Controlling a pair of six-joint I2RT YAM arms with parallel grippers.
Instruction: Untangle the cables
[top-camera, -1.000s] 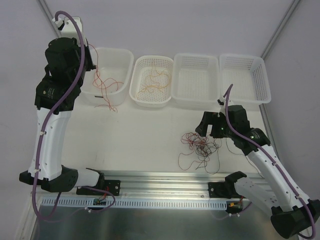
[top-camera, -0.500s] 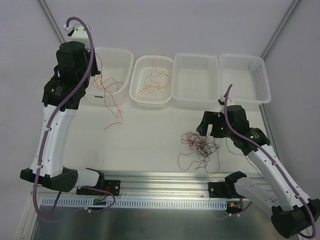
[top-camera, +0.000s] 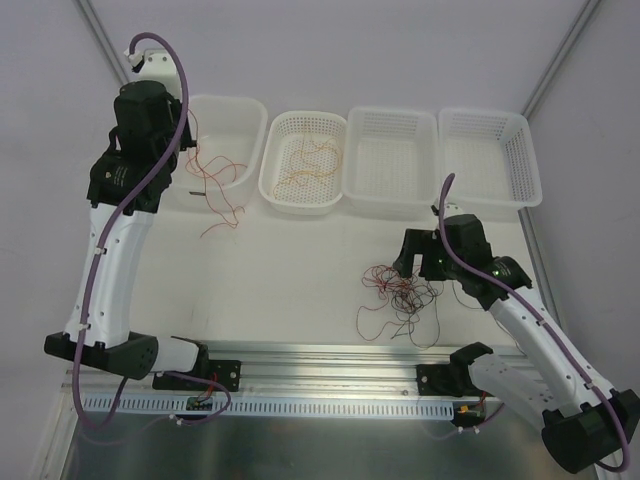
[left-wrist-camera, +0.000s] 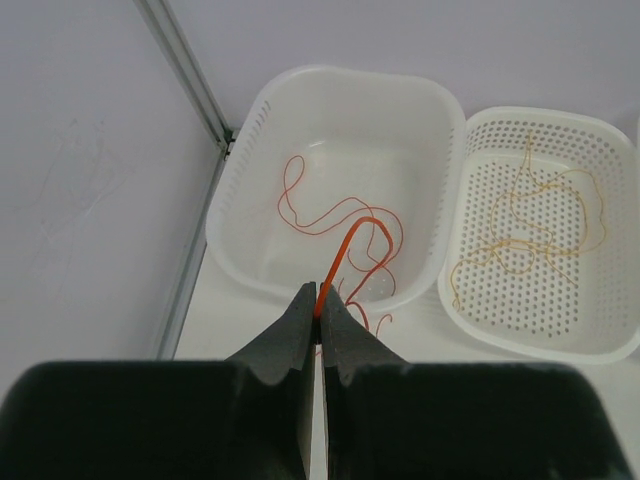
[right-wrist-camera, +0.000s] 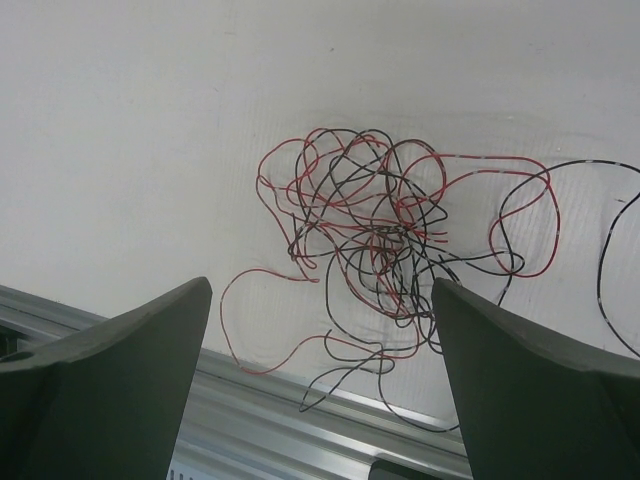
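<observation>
Left gripper (left-wrist-camera: 318, 303) clamped on thin orange-red cable (left-wrist-camera: 336, 260) arching straight ahead into leftmost white plastic basket (left-wrist-camera: 350, 72); right gripper (right-wrist-camera: 320, 290) wide open over red-black cable tangle (right-wrist-camera: 380, 230).

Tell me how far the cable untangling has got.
Done: orange strands lie sorted in the second basket. In hand: the left tool pinches a red wire over the leftmost basket, part trailing outside. Left: the red-and-black tangle on the table, under the open right tool.
</observation>
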